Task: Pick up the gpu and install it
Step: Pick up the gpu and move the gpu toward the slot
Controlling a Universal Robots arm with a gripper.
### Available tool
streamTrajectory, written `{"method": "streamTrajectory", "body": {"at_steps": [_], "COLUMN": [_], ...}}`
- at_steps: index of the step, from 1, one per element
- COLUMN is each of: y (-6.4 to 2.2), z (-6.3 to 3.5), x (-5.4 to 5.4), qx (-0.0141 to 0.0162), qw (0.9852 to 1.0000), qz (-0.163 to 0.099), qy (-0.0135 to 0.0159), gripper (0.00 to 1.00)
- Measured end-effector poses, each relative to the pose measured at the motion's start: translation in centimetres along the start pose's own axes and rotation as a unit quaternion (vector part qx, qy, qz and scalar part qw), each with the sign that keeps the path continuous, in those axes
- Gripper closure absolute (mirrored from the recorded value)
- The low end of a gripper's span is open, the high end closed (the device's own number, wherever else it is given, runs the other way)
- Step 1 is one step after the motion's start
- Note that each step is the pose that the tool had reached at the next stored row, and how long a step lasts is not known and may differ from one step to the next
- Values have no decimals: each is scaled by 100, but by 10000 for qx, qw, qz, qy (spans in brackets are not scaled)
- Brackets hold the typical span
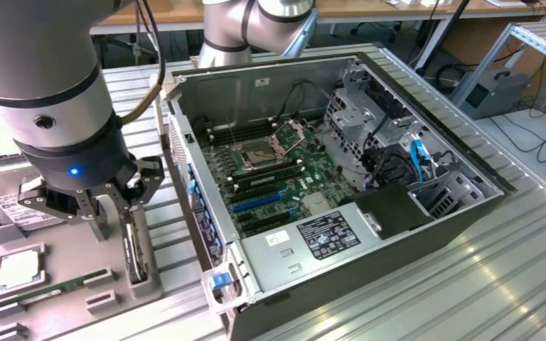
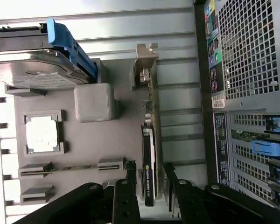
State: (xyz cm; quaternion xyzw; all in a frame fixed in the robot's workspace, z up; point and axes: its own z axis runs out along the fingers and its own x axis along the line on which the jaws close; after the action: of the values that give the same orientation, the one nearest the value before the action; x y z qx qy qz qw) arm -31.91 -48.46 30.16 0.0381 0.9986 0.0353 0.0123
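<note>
On the grey parts tray (image 1: 69,249) (image 2: 123,140), at the exterior view's left, a hard drive (image 1: 3,204) (image 2: 32,70) with a blue rail lay at the far edge. Its white label was too small to read. A CPU (image 1: 19,267) (image 2: 43,134) sat in a square pocket mid-tray, with a green memory stick (image 1: 40,293) (image 2: 70,167) toward the near edge.

The gpu (image 1: 137,250) (image 2: 152,140) stood on its long edge in a slot along the tray's edge nearest the computer case (image 1: 443,135) (image 2: 252,51). Its silver bracket pointed at the tray's far edge, and the wrist view showed a green NVIDIA logo on it, with the model line beneath too fine to read. The gripper (image 1: 111,213) (image 2: 150,169) hung over the card's near end, one black finger on each side. I could not tell whether they pinched the card or merely flanked it.

To the right, the case lay open on the slatted aluminium table (image 1: 463,277), showing a green motherboard (image 1: 283,174) with blue slots, and a power supply (image 1: 330,238) whose label print was illegible
</note>
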Motion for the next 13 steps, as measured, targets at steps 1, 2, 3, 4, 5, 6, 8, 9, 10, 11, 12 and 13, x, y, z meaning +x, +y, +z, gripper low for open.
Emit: {"method": "streamTrajectory", "body": {"at_steps": [1, 2, 3, 4, 5, 6, 8, 9, 10, 11, 12, 13], "y": [-2, -4, -6, -8, -8, -8, -8, -8, -8, -8, -8, -8], "z": [29, 50, 83, 103, 109, 110, 113, 115, 116, 120, 123, 123], "x": [1, 1, 2, 2, 3, 3, 3, 3, 3, 1, -7, -13], "qx": [0, 0, 0, 0, 1, 2, 0, 0, 0, -1, -1, -1], "qw": [10000, 10000, 10000, 10000, 10000, 10000, 10000, 10000, 10000, 10000, 10000, 10000], "qz": [0, 0, 0, 0, 0, 0, 0, 0, 0, 0, -1, 0], "qy": [0, 0, 0, 0, 1, 2, 1, 1, 1, 0, 0, 0], "gripper": [64, 64, 64, 64, 64, 64, 64, 64, 64, 64, 64, 64]}}
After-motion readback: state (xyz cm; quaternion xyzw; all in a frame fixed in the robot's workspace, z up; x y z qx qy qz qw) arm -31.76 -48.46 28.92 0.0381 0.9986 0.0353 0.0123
